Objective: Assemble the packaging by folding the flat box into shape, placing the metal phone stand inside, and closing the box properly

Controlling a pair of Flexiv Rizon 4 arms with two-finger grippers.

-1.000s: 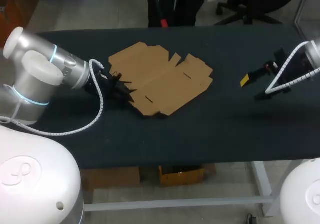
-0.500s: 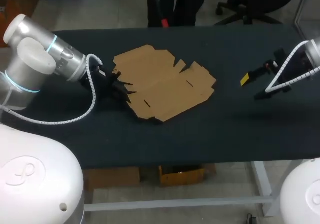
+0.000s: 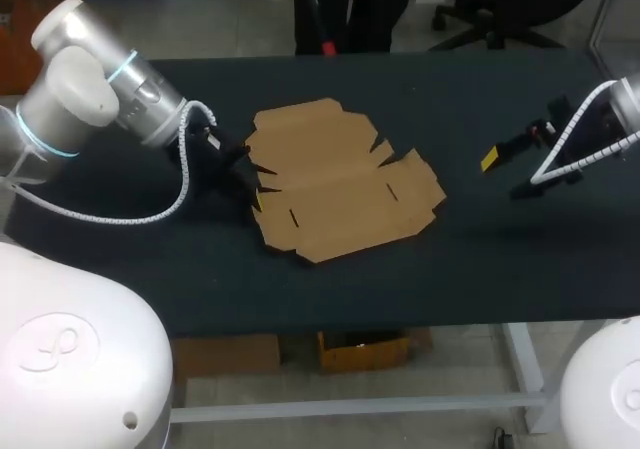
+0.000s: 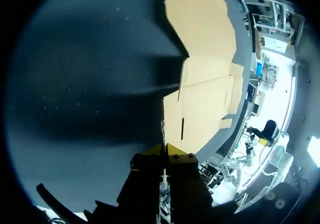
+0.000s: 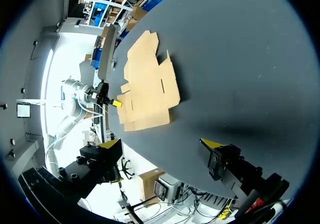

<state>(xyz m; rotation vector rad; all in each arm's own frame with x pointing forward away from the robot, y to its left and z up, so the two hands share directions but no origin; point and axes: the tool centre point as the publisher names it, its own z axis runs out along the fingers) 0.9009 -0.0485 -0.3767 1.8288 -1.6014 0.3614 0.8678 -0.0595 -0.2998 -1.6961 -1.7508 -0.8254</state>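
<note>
The left arm (image 3: pixel 100 99) is coming in over the bench (image 3: pixel 470 259) from its own side, and the left tool (image 4: pixel 164 148) is pinching the edge of the flat box (image 3: pixel 340 184). In the left wrist view its two yellow tips are sitting almost together with the cardboard's rim caught between them. The box is lying flat and unfolded directly ahead of this tool, plain brown face up, with its flaps and slots spread out. Its long axis is running away from the left tool's tips on a slant toward the right tool's side of the bench, with the notched flaps pointing that way. The bench under it is wearing a dark, matte cloth, and the tool is casting a soft shadow on it. Farther over, well apart from the box, the right tool (image 5: pixel 161 144) is hanging above bare cloth. Its fingers are spread wide and are holding nothing, and the box is lying far ahead of them. Compared with a second ago, the left arm has swung farther out from the robot's body, and the box has slid with it toward the right tool. The box has also turned a little, so that its near corner is now lying closer to the bench's front edge. The right tool is staying where it was.
</note>
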